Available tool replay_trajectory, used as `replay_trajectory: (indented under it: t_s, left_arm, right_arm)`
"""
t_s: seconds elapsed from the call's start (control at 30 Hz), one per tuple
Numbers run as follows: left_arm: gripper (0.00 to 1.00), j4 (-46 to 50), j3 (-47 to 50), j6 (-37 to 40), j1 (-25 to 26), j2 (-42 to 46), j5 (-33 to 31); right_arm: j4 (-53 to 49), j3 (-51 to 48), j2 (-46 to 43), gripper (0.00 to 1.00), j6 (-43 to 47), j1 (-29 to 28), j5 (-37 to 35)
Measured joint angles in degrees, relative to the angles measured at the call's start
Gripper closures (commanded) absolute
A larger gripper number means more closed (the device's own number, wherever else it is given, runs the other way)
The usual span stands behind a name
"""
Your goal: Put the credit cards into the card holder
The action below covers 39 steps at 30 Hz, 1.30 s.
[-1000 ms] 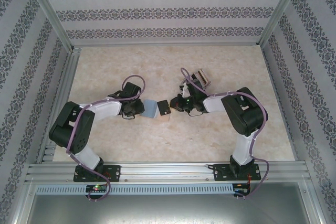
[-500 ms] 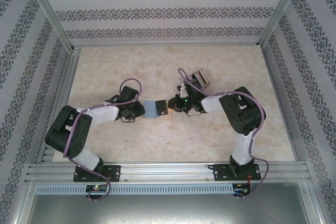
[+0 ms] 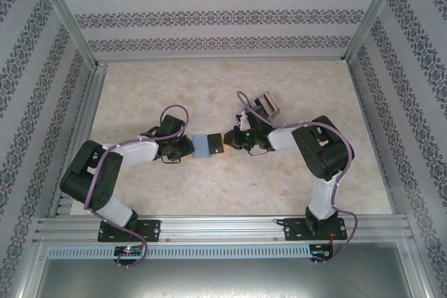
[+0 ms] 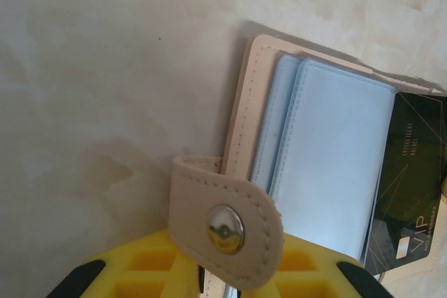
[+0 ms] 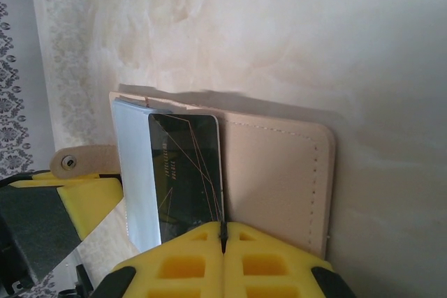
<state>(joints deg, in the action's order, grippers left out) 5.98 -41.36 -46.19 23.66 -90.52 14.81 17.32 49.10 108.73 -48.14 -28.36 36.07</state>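
Right jaws closed on black card (image 5: 185, 172), left jaws closed on card holder (image 4: 335, 165)

On the surface (image 3: 174, 88), the left gripper (image 3: 188, 147) and right gripper (image 3: 226, 139) are meeting at the card holder (image 3: 202, 145), a dark card (image 3: 216, 143) lying at its right side.

The near half of the table (image 3: 209, 78) lay open. Mid-table, the left gripper (image 3: 187, 146) clamping the card holder (image 3: 202, 146) and the right gripper (image 3: 227, 139) pinching a card (image 3: 216, 146) blocked both sides. A small box (image 3: 269, 105) stood behind.
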Motion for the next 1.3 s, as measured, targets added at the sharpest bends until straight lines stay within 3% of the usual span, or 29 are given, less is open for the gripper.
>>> replay_trajectory:
  t_s: [1.3]
  left_arm:
    - [0.78,0.63,0.0,-0.39,1.14,0.28,-0.04]
  right_arm:
    - [-2.27,-0.85,-3.45,0.92,-1.7,-1.18,-0.66]
